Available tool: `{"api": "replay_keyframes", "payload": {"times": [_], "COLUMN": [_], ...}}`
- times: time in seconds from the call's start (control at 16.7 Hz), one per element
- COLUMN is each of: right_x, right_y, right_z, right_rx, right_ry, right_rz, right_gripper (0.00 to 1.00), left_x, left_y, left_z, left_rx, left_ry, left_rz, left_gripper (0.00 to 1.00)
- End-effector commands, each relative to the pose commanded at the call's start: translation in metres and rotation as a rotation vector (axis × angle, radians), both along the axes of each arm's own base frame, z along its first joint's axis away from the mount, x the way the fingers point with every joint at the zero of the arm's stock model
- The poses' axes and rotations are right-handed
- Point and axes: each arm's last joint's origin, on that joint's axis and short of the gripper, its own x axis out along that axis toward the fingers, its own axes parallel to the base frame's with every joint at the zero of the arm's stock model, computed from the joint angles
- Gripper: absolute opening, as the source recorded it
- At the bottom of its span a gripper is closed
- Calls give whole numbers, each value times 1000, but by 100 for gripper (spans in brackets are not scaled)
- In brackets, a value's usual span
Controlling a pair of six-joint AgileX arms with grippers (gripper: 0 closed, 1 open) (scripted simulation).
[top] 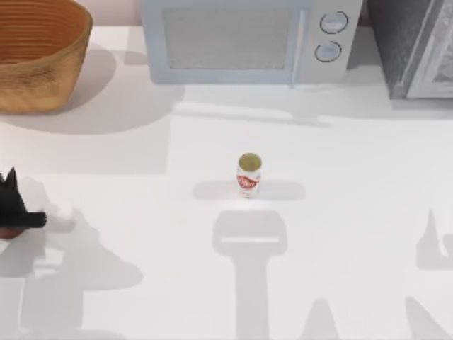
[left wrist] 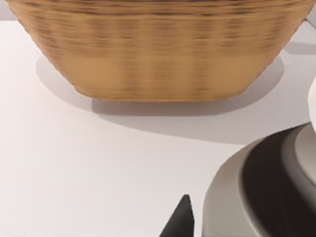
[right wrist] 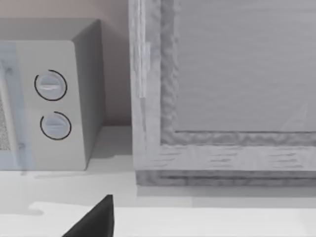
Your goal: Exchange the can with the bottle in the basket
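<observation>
One can (top: 248, 174) stands upright near the middle of the tabletop (top: 354, 177), well apart from the basket (top: 39, 53) at the far left corner. Left gripper (top: 15, 209) sits at the left edge, apparently over a reddish-brown object; whether its fingers are closed, cannot tell. Microwave (top: 244, 39) along the far edge.

Bright, even light falls on my white counter (top: 354, 177) from the far side, throwing soft grey shadows toward me. The can (top: 248, 174) casts faint shadows to both sides; the basket (top: 39, 57) a broad one to its right. In my left wrist view the basket's weave (left wrist: 158, 49) is blurred.
</observation>
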Motion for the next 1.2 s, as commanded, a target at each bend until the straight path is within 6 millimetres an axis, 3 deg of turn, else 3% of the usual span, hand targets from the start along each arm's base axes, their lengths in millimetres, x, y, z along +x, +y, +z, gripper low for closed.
{"api": "replay_keyframes", "payload": {"times": [0.42, 0.66, 0.9, 1.2], "right_x": [0, 0, 0, 0], "right_y": [0, 0, 0, 0], "right_z": [0, 0, 0, 0], "right_rx": [0, 0, 0, 0], "right_ry": [0, 0, 0, 0], "right_rz": [0, 0, 0, 0], "right_gripper": [100, 100, 100, 100], "left_x": [1, 24, 68, 116], "left_y": [1, 19, 55, 94], "left_z": [0, 7, 43, 122], "left_rx": [-1, 1, 24, 52], "left_ry": [5, -10, -92, -158], "left_rz": [5, 73, 169, 242], "left_gripper": [0, 0, 0, 0]}}
